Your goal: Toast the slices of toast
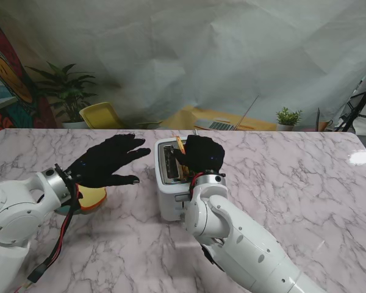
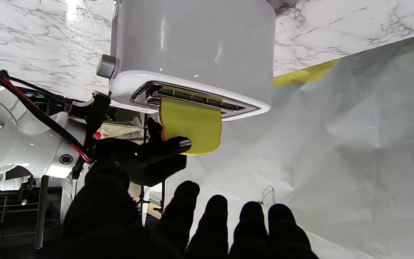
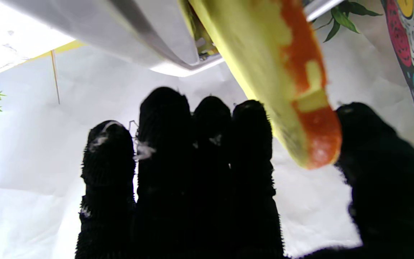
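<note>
On the left, the black-gloved left hand (image 1: pixel 107 161) hovers over the white marble-veined desk (image 1: pixel 293 183) with fingers spread and straight, holding nothing, its fingertips pointing toward the toaster and stopping just short of it. Under its wrist lies a second yellow toast slice (image 1: pixel 93 196) on what looks like a small dish, mostly hidden by the arm.

In the middle stands the glossy white plastic toaster (image 1: pixel 168 195) with rounded corners and a chrome-rimmed slot on top, the slot's long axis running away from me.

Over its right slot the black-gloved right hand (image 1: pixel 201 155) pinches a flat yellow toast slice with an orange crust edge (image 2: pixel 192 126) between thumb and the pressed-together fingers (image 3: pixel 207 172). The slice stands on edge, nearly upright, its lower part already in the slot and its upper part sticking out, its broad face parallel to the slot's length. The gloves look knitted and fuzzy.
</note>
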{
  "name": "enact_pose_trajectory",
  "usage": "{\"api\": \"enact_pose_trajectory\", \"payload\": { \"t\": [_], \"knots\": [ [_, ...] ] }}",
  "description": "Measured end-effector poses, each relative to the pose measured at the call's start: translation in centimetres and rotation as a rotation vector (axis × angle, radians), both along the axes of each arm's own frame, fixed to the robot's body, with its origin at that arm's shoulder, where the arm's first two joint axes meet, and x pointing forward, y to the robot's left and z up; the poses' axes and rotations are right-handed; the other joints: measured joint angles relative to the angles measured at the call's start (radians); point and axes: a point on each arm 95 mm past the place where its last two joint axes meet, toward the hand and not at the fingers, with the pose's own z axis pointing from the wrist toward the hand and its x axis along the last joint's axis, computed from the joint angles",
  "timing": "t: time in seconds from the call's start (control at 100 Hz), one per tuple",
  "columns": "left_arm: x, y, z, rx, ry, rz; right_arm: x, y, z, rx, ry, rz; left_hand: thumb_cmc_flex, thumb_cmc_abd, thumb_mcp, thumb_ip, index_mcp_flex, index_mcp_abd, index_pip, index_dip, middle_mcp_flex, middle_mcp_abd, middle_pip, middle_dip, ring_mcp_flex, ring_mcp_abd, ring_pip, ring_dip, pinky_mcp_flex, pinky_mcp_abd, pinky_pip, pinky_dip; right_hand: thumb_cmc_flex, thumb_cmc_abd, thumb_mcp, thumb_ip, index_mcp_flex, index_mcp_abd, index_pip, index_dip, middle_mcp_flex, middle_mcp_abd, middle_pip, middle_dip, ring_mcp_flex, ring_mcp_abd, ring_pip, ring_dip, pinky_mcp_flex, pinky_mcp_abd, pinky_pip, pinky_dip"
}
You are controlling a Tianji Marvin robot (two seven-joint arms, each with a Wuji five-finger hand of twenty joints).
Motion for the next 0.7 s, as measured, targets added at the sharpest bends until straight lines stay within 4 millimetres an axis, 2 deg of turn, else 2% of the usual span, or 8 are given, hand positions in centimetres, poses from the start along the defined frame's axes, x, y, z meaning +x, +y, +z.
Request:
{"api": "enact_pose_trajectory", "payload": {
  "t": [0.15,0.31,0.41,0.53,0.64,0.7],
  "knots": [
    [0.0,0.0,-0.1,-0.001,0.0,0.0,-0.6,-0.6,-0.8,-0.025,0.004,-0.007,0.0,0.0,0.0,0.0,0.0,0.0,0.0,0.0,0.0,0.0,0.0,0.0,0.0,0.0,0.0,0.0,0.0,0.0,0.0,0.0,-0.011,0.009,-0.022,0.0,-0.012,0.0,-0.012,0.012,-0.024,0.003,0.0,0.0,0.0,0.0,-0.031,-0.001,-0.017,0.0,-0.008,0.008],
    [0.0,0.0,-0.1,-0.001,0.001,0.001,-1.2,-0.9,-0.2,-0.028,-0.014,-0.005,0.0,0.0,0.0,0.0,0.0,0.0,0.0,0.0,0.0,0.0,0.0,0.0,0.0,0.0,0.0,0.0,0.0,0.0,0.0,0.0,-0.011,0.03,-0.051,0.0,-0.061,0.001,-0.026,0.022,-0.077,0.007,0.0,0.0,-0.001,0.0,-0.098,-0.013,-0.044,0.001,-0.019,0.011],
    [0.0,0.0,-0.1,-0.004,-0.001,0.002,-1.4,-0.9,0.4,-0.023,-0.02,-0.003,0.0,0.0,0.0,0.0,0.0,0.0,0.0,0.0,0.0,0.0,0.0,0.0,0.0,0.0,0.0,0.0,0.0,0.0,0.0,0.0,-0.011,0.049,-0.093,0.011,-0.118,0.025,-0.052,0.023,-0.141,0.017,0.003,0.002,-0.064,0.007,-0.148,-0.014,-0.085,0.001,-0.034,0.014],
    [0.0,-0.1,-0.1,-0.004,-0.002,0.002,-1.6,-0.9,0.9,-0.029,-0.02,-0.003,0.0,0.0,0.0,0.0,0.0,0.0,0.0,0.0,0.0,0.0,0.0,0.0,0.0,0.0,0.0,0.0,0.0,0.0,0.0,0.0,-0.062,0.069,-0.147,0.022,-0.201,0.052,-0.118,0.023,-0.275,0.041,0.003,0.002,-0.174,0.022,-0.21,-0.014,-0.164,0.003,-0.075,0.025],
    [0.0,-0.1,-0.1,-0.004,-0.002,0.003,-1.9,-1.0,1.4,-0.02,-0.013,0.0,0.0,0.0,0.0,0.0,0.0,0.0,0.0,0.0,0.0,0.0,0.0,0.0,0.0,0.0,0.0,0.0,0.0,0.0,0.0,0.0,-0.075,0.108,-0.18,0.031,-0.278,0.079,-0.186,0.023,-0.41,0.062,-0.006,0.001,-0.302,0.038,-0.253,-0.025,-0.241,0.013,-0.121,0.036],
    [0.0,-0.1,-0.1,-0.003,-0.003,0.003,-2.2,-1.0,1.7,-0.016,-0.007,0.004,0.0,0.0,0.0,0.0,0.0,0.0,0.0,0.0,0.0,0.0,0.0,0.0,0.0,0.0,0.0,0.0,0.0,0.0,0.0,0.0,-0.099,0.106,-0.188,0.033,-0.326,0.102,-0.241,0.018,-0.492,0.077,-0.024,-0.001,-0.383,0.048,-0.281,-0.046,-0.293,0.015,-0.148,0.047]
  ]
}}
